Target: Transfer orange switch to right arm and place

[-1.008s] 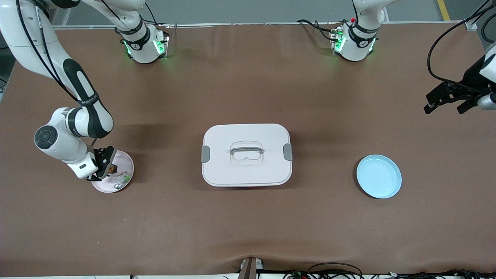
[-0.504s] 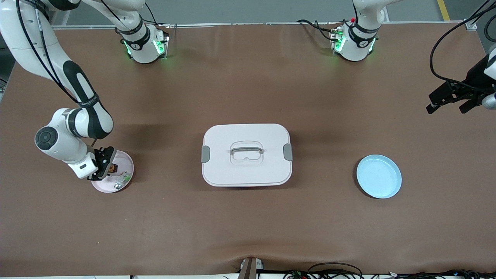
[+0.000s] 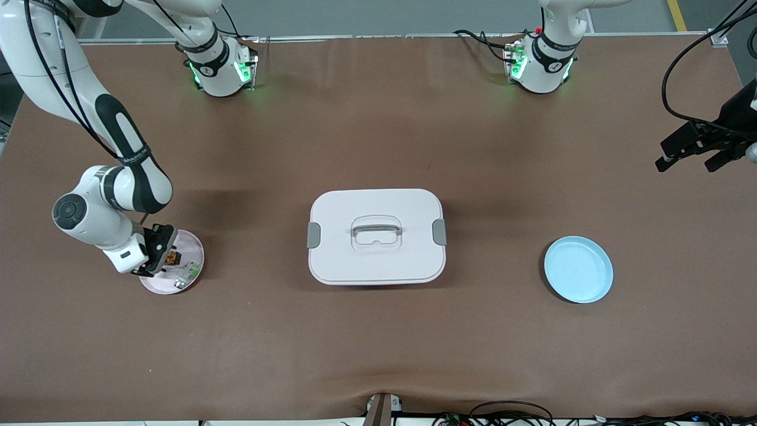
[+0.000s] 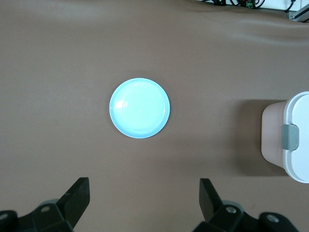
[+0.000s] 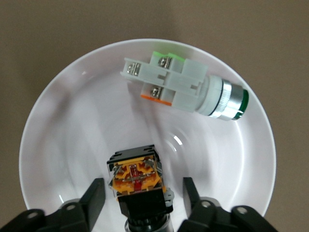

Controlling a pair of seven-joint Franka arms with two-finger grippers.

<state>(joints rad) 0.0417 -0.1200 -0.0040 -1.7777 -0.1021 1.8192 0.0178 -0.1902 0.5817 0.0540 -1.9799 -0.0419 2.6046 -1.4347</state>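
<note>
Sitting on the pale pink plate (image 3: 192,278) at the right arm's end of the bench, the orange switch (image 5: 137,180) lies right between the right tool's (image 5: 140,195) fingers, its long axis running back toward the wrist, orange end pointing toward the middle of the plate. The fingers stand apart, a gap showing on each side of the switch, so nothing is clamped; looks like a release, the switch resting on the plate. Beside it on the same plate, apart from it, lies the white-and-green part (image 5: 181,87). The coming move likely calls for the right tool to lift straight up clear of the switch. The left tool (image 3: 696,151) waits, fingers wide apart and holding nothing, up over the left arm's end of the bench, well apart from the blue plate (image 3: 578,269) and the white lidded box (image 3: 377,236).
</note>
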